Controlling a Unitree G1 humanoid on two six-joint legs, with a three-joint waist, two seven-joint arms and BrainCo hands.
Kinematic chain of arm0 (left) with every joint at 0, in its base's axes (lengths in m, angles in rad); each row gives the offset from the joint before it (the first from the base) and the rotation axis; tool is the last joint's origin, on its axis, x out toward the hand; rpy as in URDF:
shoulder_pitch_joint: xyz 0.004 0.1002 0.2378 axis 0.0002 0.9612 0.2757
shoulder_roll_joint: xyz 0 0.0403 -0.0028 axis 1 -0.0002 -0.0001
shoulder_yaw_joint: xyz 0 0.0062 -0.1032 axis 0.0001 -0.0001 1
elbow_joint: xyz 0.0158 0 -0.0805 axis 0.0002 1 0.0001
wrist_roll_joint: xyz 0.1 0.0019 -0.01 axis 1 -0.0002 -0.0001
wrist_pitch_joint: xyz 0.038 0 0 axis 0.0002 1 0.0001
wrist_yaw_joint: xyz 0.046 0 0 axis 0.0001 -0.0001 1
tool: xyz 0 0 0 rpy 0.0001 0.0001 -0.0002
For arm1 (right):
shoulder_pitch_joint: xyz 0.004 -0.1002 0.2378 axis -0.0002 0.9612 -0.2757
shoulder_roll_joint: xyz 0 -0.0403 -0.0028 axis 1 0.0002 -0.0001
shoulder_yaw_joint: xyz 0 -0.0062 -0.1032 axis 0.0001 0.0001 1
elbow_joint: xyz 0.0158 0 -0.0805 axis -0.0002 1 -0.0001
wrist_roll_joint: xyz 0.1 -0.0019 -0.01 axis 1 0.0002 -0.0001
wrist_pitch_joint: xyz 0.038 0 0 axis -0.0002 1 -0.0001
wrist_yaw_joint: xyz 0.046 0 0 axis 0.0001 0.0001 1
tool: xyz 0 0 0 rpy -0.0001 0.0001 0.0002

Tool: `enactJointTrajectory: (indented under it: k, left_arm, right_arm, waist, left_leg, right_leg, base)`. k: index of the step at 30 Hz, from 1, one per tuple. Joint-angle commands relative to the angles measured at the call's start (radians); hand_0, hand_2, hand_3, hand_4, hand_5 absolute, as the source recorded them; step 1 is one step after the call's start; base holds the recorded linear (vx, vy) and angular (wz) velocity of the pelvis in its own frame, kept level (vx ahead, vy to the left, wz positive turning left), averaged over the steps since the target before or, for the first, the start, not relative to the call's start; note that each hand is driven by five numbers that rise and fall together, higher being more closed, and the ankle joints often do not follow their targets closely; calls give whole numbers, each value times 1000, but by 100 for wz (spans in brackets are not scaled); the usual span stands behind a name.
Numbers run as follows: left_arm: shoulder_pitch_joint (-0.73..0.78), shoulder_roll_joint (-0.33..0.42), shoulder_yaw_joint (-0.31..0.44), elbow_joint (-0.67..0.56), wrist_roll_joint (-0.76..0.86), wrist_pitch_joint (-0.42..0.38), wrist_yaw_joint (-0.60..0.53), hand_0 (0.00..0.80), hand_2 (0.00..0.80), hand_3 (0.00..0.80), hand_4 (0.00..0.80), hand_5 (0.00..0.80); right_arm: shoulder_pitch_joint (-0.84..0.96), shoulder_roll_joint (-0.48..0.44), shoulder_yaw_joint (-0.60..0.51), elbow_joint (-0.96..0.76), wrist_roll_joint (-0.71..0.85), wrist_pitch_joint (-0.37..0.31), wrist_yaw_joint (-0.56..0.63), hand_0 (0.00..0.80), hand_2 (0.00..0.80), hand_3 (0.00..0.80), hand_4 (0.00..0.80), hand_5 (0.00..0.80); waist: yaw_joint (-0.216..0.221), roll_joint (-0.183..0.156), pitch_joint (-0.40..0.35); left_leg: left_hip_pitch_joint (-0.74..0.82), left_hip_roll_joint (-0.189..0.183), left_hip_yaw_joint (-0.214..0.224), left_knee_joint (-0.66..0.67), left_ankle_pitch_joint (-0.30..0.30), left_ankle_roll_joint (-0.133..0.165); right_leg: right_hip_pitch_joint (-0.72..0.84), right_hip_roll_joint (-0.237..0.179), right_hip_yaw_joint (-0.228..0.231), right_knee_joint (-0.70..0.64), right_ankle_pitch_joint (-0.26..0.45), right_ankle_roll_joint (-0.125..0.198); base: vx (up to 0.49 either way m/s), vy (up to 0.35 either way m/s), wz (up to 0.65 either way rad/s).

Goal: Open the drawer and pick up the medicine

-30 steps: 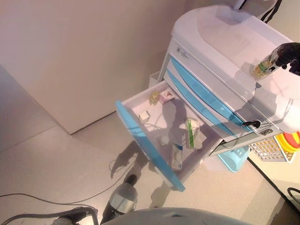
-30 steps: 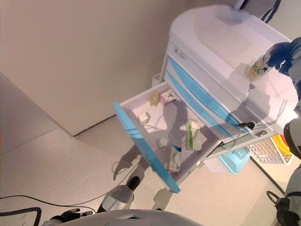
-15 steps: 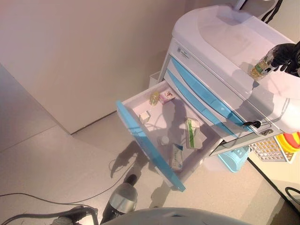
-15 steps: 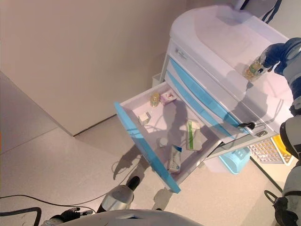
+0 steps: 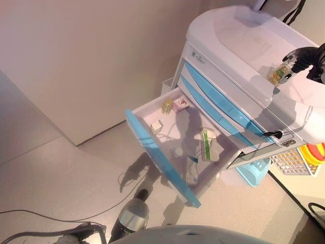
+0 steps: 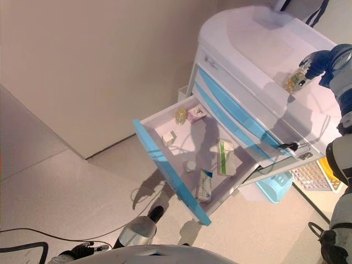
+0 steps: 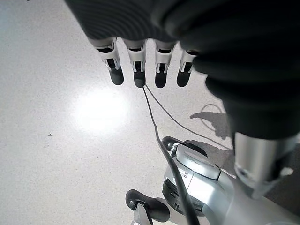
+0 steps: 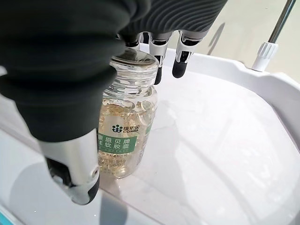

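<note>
A clear medicine bottle [image 8: 125,125] of yellow capsules, green-labelled, rests its base on the white top of the cart [image 5: 238,35]. My right hand [image 5: 300,55] is open around it, fingers over the cap and thumb [image 8: 72,166] down its side; in the head views the bottle [image 5: 278,74] leans near the cart's right end. The blue-fronted drawer [image 5: 158,152] stands pulled out, with a small amber bottle [image 5: 166,105], a pink box [image 5: 180,104] and a green-and-white box [image 5: 208,144] inside. My left hand [image 7: 136,65] hangs open over the floor.
Two shut blue drawers [image 5: 218,109] sit above the open one. A light blue basket [image 5: 254,174] and a white grid tray [image 5: 292,161] lie by the cart's right side. A beige wall [image 5: 91,61] runs on the left. A white pole [image 8: 270,44] rises behind the cart top.
My right hand has shifted the bottle a little to the left and nearer the front of the cart top. The drawer and left hand have not moved.
</note>
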Motion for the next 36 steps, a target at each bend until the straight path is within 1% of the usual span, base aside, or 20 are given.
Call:
enactJointTrajectory:
  k: [1, 7, 10, 12, 14, 21, 24, 31, 36]
  left_arm:
    - [51, 38, -40, 2, -2, -15, 11, 0, 0, 0, 0, 0]
    - [45, 24, -49, 8, -15, -13, 20, 0, 0, 0, 0, 0]
    - [42, 20, -51, 12, -21, -13, 21, 0, 0, 0, 0, 0]
    - [39, 16, -53, 15, -26, -12, 22, 0, 0, 0, 0, 0]
    - [35, 11, -53, 17, -29, -9, 22, 0, 0, 0, 0, 0]
    - [28, -14, -63, 31, -42, -8, 28, 0, 0, 0, 0, 0]
    - [26, -19, -67, 33, -44, -8, 28, 0, 0, 0, 0, 0]
    - [25, -23, -72, 44, -19, -11, 21, 0, 0, 0, 0, 0]
    - [15, -30, -85, 53, 15, -5, 9, 0, 0, 0, 0, 0]
  right_arm:
    - [-99, -20, 85, 20, 22, -7, -35, 0, 0, 0, 0, 0]
    - [-140, -31, 106, 10, 84, -8, -64, 0, 0, 0, 0, 0]
    - [-156, -40, 109, 5, 120, -19, -90, 0, 0, 0, 0, 0]
    - [-168, -48, 106, -8, 154, -11, -124, 0, 0, 0, 0, 0]
    - [-178, -52, 104, -19, 153, 0, -148, 0, 0, 0, 0, 0]
    - [-237, -75, 129, -30, 216, -7, -261, 0, 0, 0, 0, 0]
    - [-254, -88, 133, -44, 229, 10, -295, 0, 0, 0, 0, 0]
    - [-273, -120, 150, -33, 236, 26, -315, 0, 0, 0, 0, 0]
    - [-263, -144, 121, -41, 293, 48, -392, 0, 0, 0, 0, 0]
  waist:
    - [-2, 6, -68]
    - [-22, 11, -85]
    - [-31, 15, -92]
    - [-41, 18, -100]
    - [-48, 21, -105]
    - [-74, 33, -130]
    - [-81, 36, -138]
    - [-99, 42, -149]
    - [-127, 52, -155]
  left_leg:
    - [63, 7, 69, 10, -133, 24]
    - [68, 11, 84, 3, -133, 22]
    - [72, 12, 91, 0, -133, 20]
    - [74, 14, 99, -1, -133, 20]
    - [76, 14, 106, -3, -135, 19]
    - [81, 16, 129, -5, -139, 16]
    - [83, 17, 137, -6, -142, 16]
    - [87, 23, 163, -4, -146, 16]
    - [90, 28, 194, -5, -151, 17]
  right_leg:
    - [-86, -35, 77, 97, 54, 43]
    - [-89, -39, 83, 98, 51, 42]
    - [-90, -41, 85, 98, 51, 42]
    - [-90, -42, 87, 97, 51, 41]
    - [-91, -43, 91, 95, 51, 41]
    - [-94, -47, 101, 92, 49, 38]
    - [-97, -47, 103, 92, 48, 36]
    - [-103, -53, 105, 98, 49, 37]
    - [-114, -56, 119, 103, 53, 42]
  base:
    - [-31, 6, -3]
    - [-49, 6, -4]
    - [-48, 4, -6]
    - [-54, 3, -12]
    - [-57, 2, -9]
    - [-47, 12, -5]
    - [-38, 8, -12]
    - [-38, -15, -7]
    - [-50, -28, -14]
